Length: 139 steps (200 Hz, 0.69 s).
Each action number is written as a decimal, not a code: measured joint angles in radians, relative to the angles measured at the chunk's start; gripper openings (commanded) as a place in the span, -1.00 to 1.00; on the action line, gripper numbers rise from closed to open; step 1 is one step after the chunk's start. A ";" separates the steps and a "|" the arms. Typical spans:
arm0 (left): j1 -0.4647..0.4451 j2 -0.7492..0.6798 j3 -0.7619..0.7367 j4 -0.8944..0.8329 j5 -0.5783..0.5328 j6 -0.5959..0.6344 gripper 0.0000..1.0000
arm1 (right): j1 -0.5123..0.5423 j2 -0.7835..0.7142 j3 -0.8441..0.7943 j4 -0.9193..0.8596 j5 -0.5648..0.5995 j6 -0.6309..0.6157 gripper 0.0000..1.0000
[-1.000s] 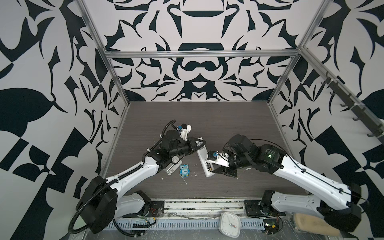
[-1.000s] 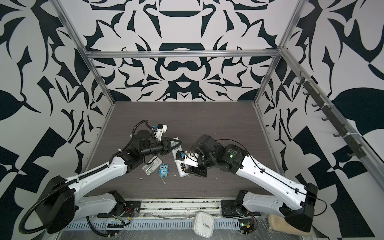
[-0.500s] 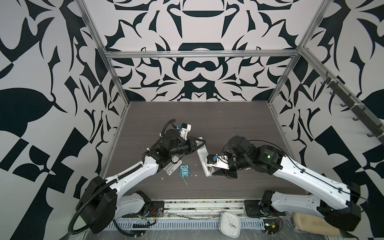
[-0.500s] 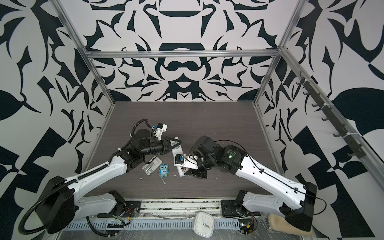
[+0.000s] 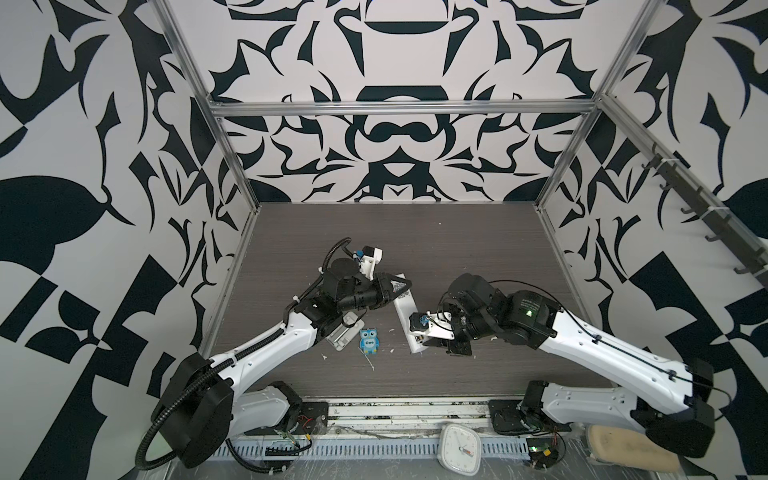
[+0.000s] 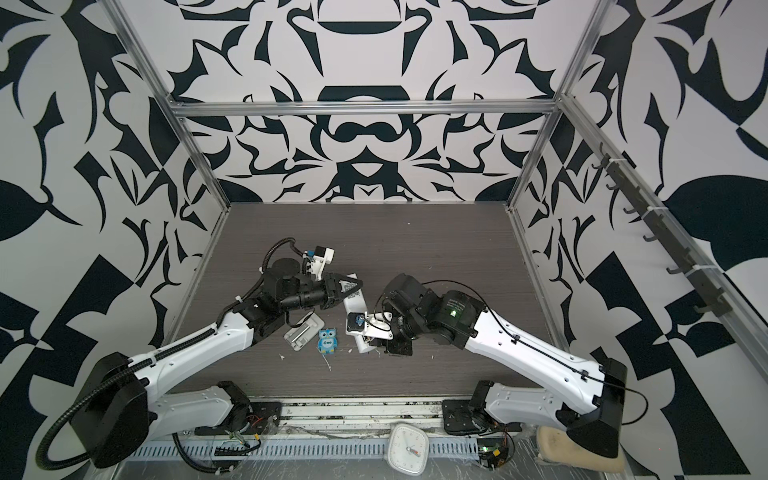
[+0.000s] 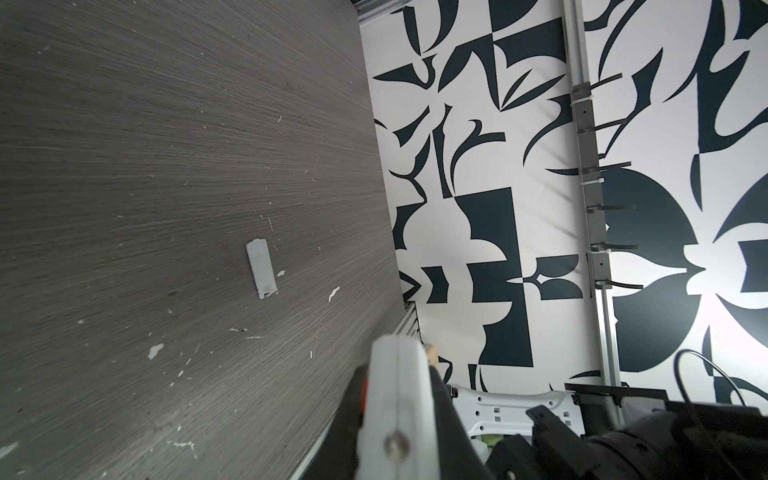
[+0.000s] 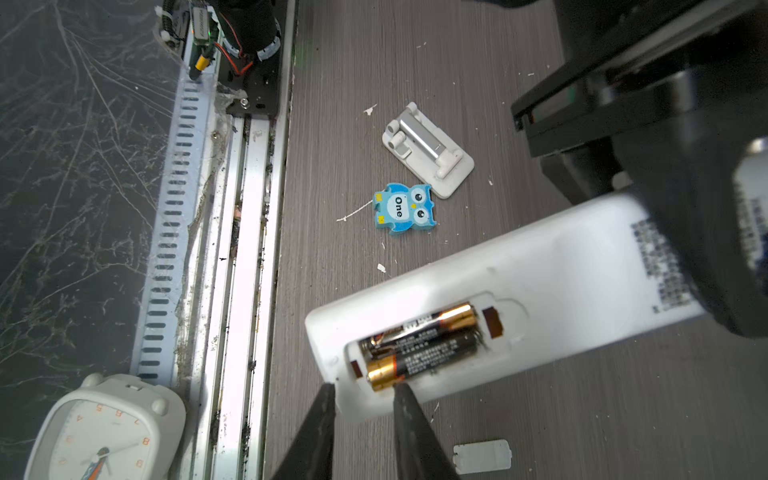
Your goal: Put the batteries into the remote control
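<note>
The remote control is held back-up above the surface. Its far end is clamped in the closed left gripper, which keeps it up in the air. The right gripper is at the open bay's near end, jaws narrowly parted and holding nothing, tips by the nearer battery's gold cap. Both batteries lie in the bay, so the job looks like seating: press that one squarely down without levering the remote up. The battery cover lies loose nearby. Since a second ago, the right gripper has edged toward the remote's near end, jaws narrower; nothing else moved.
</note>
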 measured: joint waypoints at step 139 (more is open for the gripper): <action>0.013 0.000 0.000 -0.008 -0.036 0.026 -1.00 | 0.025 0.021 -0.044 0.087 0.134 0.008 -0.80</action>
